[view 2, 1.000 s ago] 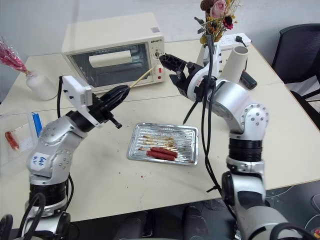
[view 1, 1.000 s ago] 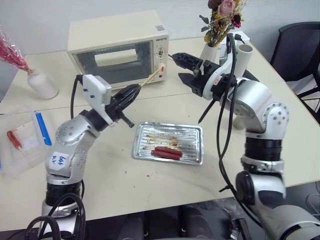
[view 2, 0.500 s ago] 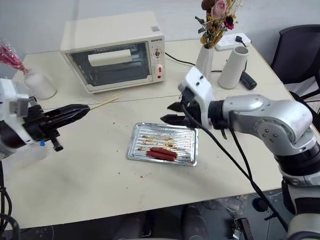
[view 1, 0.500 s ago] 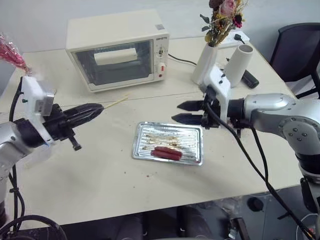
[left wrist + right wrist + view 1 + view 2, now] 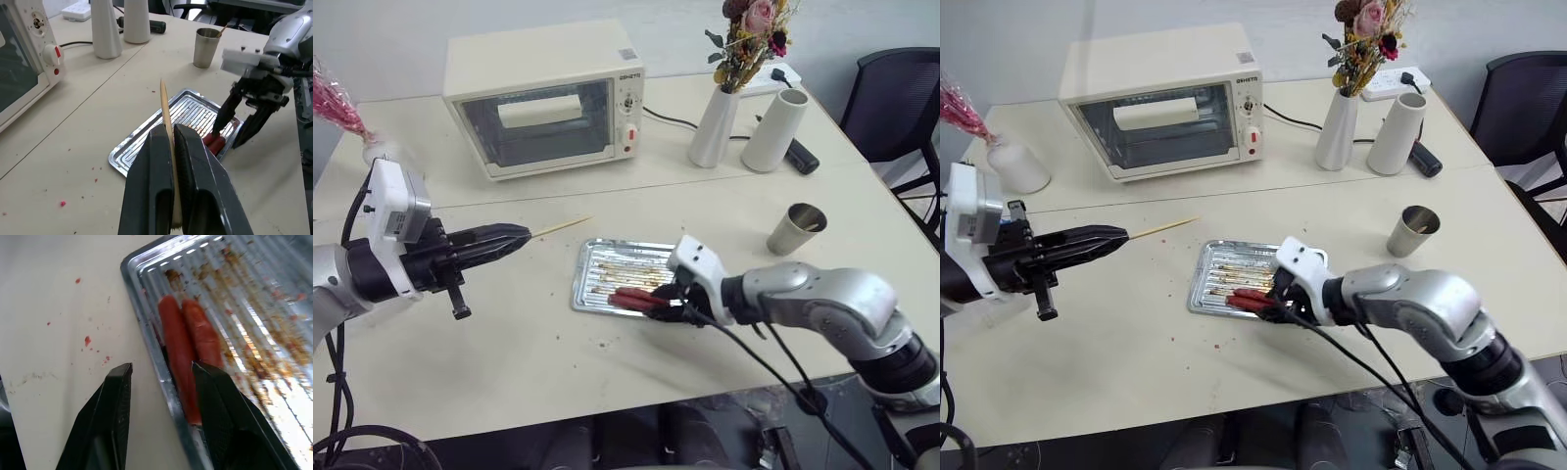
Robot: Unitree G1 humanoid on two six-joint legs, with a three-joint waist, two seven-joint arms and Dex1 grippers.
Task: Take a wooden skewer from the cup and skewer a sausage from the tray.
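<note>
My left gripper (image 5: 523, 234) is shut on a wooden skewer (image 5: 562, 226), held about level over the table left of the tray (image 5: 641, 257); its tip points toward the tray. In the left wrist view the skewer (image 5: 164, 100) sticks out from between the shut fingers (image 5: 159, 147). Two reddish sausages (image 5: 179, 350) lie side by side by the tray's near rim. My right gripper (image 5: 161, 367) is open low over them, one finger outside the rim and the other over the sausages. The grey-beige cup (image 5: 793, 229) stands to the right of the tray.
A cream toaster oven (image 5: 543, 98) stands at the back. To its right are a white vase of flowers (image 5: 713, 127) and a tall white cylinder (image 5: 773, 132). A small white vase with pink sprigs (image 5: 1013, 166) is at the far left. A black chair (image 5: 896, 93) is behind the table's right corner.
My right gripper came down from near the vase to the sausages at the tray's near rim, and its fingers closed partway. My left gripper swung left and lower with the skewer.
</note>
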